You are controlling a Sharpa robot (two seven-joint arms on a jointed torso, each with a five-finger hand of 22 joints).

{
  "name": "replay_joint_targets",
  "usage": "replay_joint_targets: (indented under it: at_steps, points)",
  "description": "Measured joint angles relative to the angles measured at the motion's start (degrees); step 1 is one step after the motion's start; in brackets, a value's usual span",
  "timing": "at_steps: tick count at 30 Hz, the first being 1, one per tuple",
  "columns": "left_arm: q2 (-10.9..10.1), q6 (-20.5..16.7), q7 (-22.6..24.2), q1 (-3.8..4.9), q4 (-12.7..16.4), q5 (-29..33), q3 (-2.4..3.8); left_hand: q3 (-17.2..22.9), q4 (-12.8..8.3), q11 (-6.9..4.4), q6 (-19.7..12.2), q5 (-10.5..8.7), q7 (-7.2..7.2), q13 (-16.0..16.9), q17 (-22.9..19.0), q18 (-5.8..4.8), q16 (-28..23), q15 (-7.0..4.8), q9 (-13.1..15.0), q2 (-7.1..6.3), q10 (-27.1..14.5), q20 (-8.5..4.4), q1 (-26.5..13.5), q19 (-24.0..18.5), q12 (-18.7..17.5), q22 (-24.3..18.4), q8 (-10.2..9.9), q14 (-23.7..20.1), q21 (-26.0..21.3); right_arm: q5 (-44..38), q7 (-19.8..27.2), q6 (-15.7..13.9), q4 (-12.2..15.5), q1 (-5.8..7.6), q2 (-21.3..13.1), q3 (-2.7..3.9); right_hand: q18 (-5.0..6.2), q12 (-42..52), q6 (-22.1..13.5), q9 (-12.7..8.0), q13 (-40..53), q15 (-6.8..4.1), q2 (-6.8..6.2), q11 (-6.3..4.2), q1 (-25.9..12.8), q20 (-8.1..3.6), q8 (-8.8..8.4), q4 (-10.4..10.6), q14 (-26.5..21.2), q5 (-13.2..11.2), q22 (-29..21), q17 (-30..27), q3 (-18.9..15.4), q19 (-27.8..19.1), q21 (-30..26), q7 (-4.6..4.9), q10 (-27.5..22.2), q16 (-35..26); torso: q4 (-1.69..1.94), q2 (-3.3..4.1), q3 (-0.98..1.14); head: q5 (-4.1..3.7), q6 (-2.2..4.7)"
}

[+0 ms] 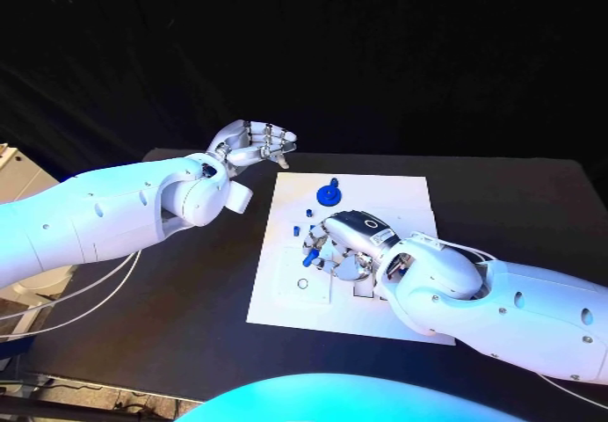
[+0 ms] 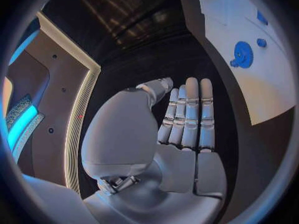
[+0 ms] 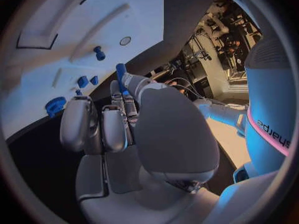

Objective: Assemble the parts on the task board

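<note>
1. Task board (image 1: 285, 303): white plate, mid-table, long axis running away from the robot.
2. Right hand (image 1: 349, 242): over the board's centre, pinching a blue peg (image 1: 310, 258); in the right wrist view, peg (image 3: 121, 77) gripped at its lower end, long axis pointing toward the board.
3. Blue gear (image 1: 329, 192): flat at the board's far end.
4. Small blue parts (image 1: 297, 230): on the board beside the right hand.
5. Left hand (image 1: 254, 142): off the board's far-left corner, over black table (image 1: 152, 352); fingers straight, together, grasping nothing.

Readable text: "sharpa", mirrored or inverted lettering, on robot's own white body at rim of right wrist view, about 4 o'clock. Likely brand name reversed. No other legible text, numbers, signs.
</note>
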Motion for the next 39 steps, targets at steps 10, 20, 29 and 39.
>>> replay_joint_targets:
  at_steps: [10,20,29,39]
  points:
    - [0.08,0.2,0.0,0.0,-0.03,0.0,-0.01,0.0,0.0,0.0,0.0,0.0,0.0,0.0,0.0,0.0,0.0,0.0,0.0,0.0,0.0,0.0,0.0,0.0,0.0,0.06,-0.22,0.0,0.0,-2.95,0.15,0.74,-1.33,-1.57,1.51,-0.38,0.01,-0.35,-0.14,0.26,0.63,0.0,-0.3,0.16,-0.31,0.0,0.0,-0.15,0.0,0.01,-0.01,0.0,0.14,0.0,0.0,0.02,0.15,0.0,0.1,0.01,0.0,0.36,-0.53]
    - [0.1,0.46,0.0,-0.01,-0.06,0.0,-0.01,0.0,0.0,0.0,0.0,0.0,0.0,0.0,0.04,0.0,0.0,0.0,0.0,0.0,0.0,0.0,0.0,0.0,0.0,0.05,-0.22,0.0,0.0,-4.26,0.04,2.21,-1.88,-2.32,2.3,-0.57,0.01,-0.44,-0.19,0.27,0.61,0.0,-0.38,0.09,-0.97,0.0,-0.01,-0.15,0.0,0.0,-0.02,-0.12,0.14,-0.01,0.0,0.11,0.25,0.0,0.07,0.0,-0.03,0.59,-0.8]
    - [0.12,0.58,0.0,-0.01,-0.09,0.0,-0.01,0.0,0.0,0.0,0.0,0.0,0.0,0.01,0.04,0.0,0.0,0.0,0.0,0.0,0.0,0.0,0.0,0.0,0.0,0.05,-0.22,0.0,0.0,-4.8,0.0,4.02,-2.02,-2.56,2.44,-0.79,0.01,-0.55,-0.12,0.25,0.54,0.0,-0.54,0.08,-1.13,0.0,-0.05,-0.15,0.0,-0.01,-0.02,-0.12,0.13,-0.01,-0.01,0.23,0.26,0.0,0.03,-0.04,-0.1,0.65,-1.21]
    - [0.11,0.66,-0.03,-0.01,-0.11,-0.01,-0.01,0.0,0.0,0.0,0.0,0.0,0.0,0.01,0.03,0.0,0.0,0.0,0.0,0.0,0.0,0.0,0.0,0.0,0.0,0.04,-0.22,0.0,0.0,-5.72,-0.42,5.36,-2.18,-2.59,2.46,-0.81,0.01,-0.73,-0.15,0.35,0.49,0.0,-0.67,0.07,-1.28,0.01,-0.15,-0.2,0.0,-0.04,-0.03,-0.24,0.06,-0.01,-0.01,0.26,0.27,0.0,0.03,-0.05,-0.07,0.77,-1.3]
